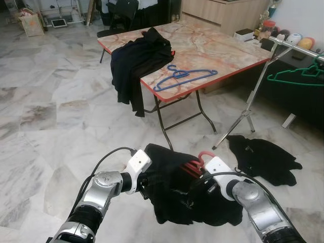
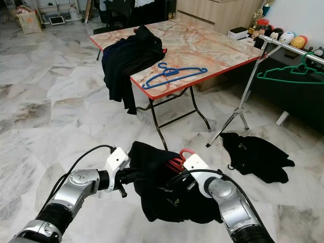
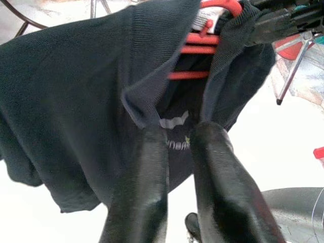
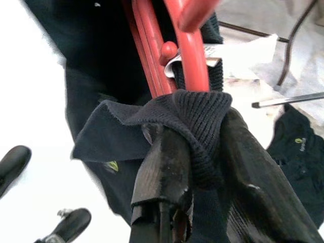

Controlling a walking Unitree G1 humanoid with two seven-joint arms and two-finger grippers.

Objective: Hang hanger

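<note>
Three hangers: red hanger [image 1: 195, 163], blue hanger [image 1: 185, 76], green hanger [image 1: 298, 75].

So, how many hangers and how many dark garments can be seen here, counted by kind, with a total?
Hangers: 3, namely the red hanger held with its garment, the blue hanger on the table, the green hanger on the rack.
Dark garments: 3, namely the held garment, the table garment, the floor garment.
Total: 6.
</note>
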